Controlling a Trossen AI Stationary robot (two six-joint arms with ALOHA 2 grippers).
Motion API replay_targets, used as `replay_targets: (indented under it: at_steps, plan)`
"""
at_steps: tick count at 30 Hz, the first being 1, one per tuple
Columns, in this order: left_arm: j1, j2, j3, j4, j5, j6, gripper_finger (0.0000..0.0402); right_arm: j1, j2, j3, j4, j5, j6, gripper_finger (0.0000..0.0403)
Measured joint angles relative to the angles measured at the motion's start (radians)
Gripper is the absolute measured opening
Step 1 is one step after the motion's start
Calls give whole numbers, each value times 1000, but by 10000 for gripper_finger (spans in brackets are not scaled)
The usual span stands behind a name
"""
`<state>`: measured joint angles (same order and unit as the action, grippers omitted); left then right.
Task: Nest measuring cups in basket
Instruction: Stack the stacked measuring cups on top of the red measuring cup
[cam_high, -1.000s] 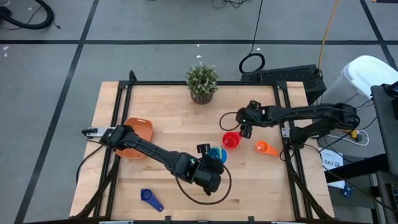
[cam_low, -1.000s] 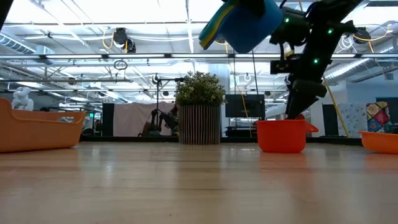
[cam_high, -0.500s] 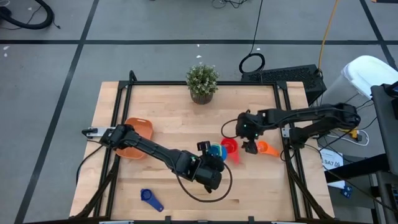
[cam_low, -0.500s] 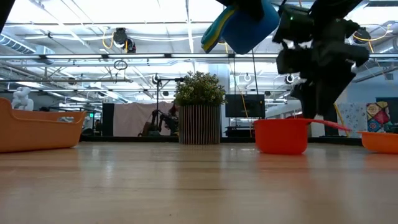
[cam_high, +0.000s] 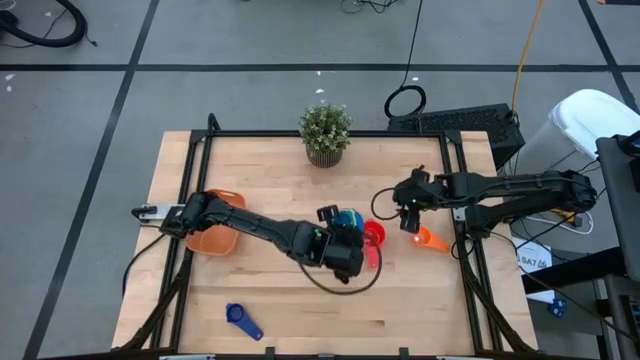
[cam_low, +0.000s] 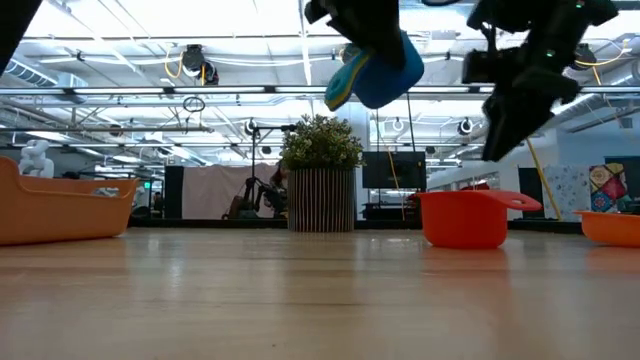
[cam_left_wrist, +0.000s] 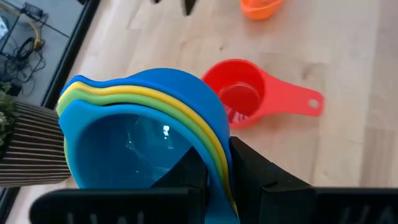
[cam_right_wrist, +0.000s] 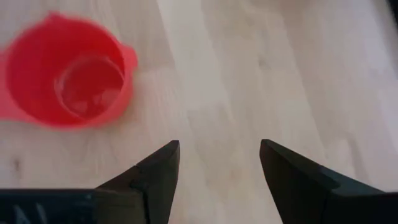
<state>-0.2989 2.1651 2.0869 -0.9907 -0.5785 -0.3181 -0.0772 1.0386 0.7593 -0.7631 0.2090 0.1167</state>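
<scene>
My left gripper (cam_high: 338, 250) is shut on a nested stack of cups (cam_left_wrist: 143, 130), blue outside, then yellow, green and light blue, held above the table's middle. The red cup (cam_high: 374, 235) stands on its base just right of the stack, its handle (cam_high: 372, 256) toward the near edge. My right gripper (cam_high: 410, 208) is open and empty above the table, between the red cup and the orange cup (cam_high: 430, 239). A dark blue cup (cam_high: 243, 320) lies near the front edge. The orange basket (cam_high: 215, 225) stands at the left. My left gripper holds the stack by its wall at the rim (cam_left_wrist: 214, 146), one finger (cam_left_wrist: 196, 177) inside the innermost bowl and one (cam_left_wrist: 252, 168) outside. The stack is lifted clear of the table and tilted (cam_low: 385, 70).
A potted plant (cam_high: 325, 132) stands at the far edge, middle. Black frame rails (cam_high: 462, 200) run along the table's left and right sides. Bare wood lies between the basket and the cups and along the near right.
My left gripper has carried the stack toward the far edge, closer to the red cup. My right gripper has moved a little up and to the right. The red cup has shifted a little and turned on the table.
</scene>
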Motion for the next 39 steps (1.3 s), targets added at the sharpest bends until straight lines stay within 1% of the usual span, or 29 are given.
replay_targets:
  at_steps: [2, 6, 11, 13, 18, 21, 23, 27, 34, 39]
  plan:
    - [15, 0, 0, 10, 1, 7, 45, -1, 5, -1, -34, -2, 29, 215]
    - [43, 0, 0, 68, 9, 42, 45, 20, 34, -37, 5, -35, 33, 216]
    - [90, 15, -14, 222, 115, 63, 45, 28, 52, -50, 10, 1, 36, 213]
    - [109, 37, -23, 272, 160, 27, 45, 28, 45, -50, 8, 0, 39, 213]
    - [138, 119, -27, 268, 245, -110, 46, 29, 16, -52, -27, 0, 36, 212]
    - [135, 160, -26, 310, 293, -174, 46, 29, -9, -52, -21, 0, 31, 212]
    - [129, 178, -27, 309, 315, -205, 46, 28, -25, -51, -14, 0, 27, 212]
    - [121, 191, -27, 290, 327, -259, 47, 28, -57, -51, -11, 0, 13, 212]
    - [123, 196, -24, 245, 325, -254, 47, 28, -106, -51, -11, 2, 2, 212]
    - [137, 194, -21, 168, 377, -238, 48, 28, -123, -51, -11, 2, 2, 212]
